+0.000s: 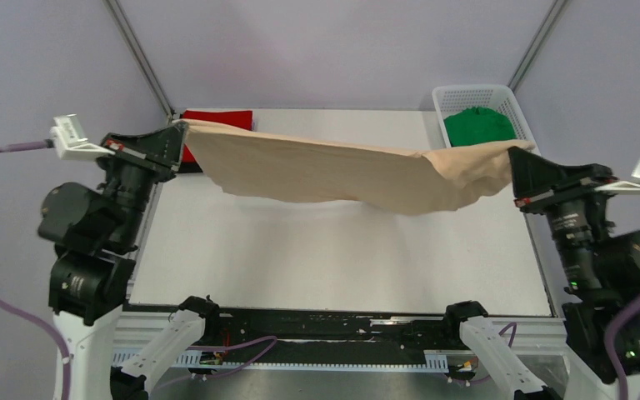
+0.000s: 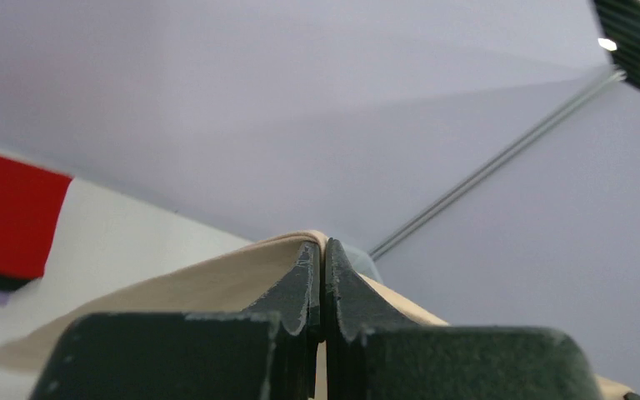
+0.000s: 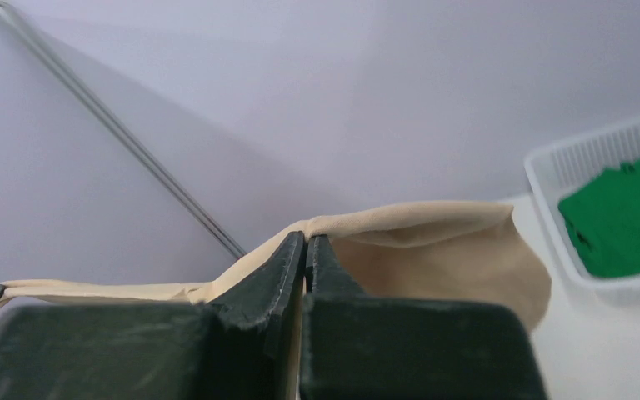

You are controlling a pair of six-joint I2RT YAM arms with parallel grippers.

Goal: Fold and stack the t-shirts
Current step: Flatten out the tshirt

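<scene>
- 2 grippers, both clamped on cloth: left gripper [image 1: 182,125] at 10 o'clock pinches one end of the beige-tan soft cloth t-shirt [image 1: 333,171], and right gripper [image 1: 515,152] at 2 o'clock pinches the other end.
- I've got that 1 beige shirt stretched betw. them above the white table [image 1: 333,267], sagging twd 6 o'clock.
- 1 folded red t-shirt [image 1: 217,117] on top of 1 black and 1 lavender one at 11 o'clock, partly hidden by the beige one.
- 1 green t-shirt [image 1: 477,127] bunched inside 1 white plastic lattice basket [image 1: 467,90] at 1 o'clock.
- Total I count: 5 shirts.
</scene>
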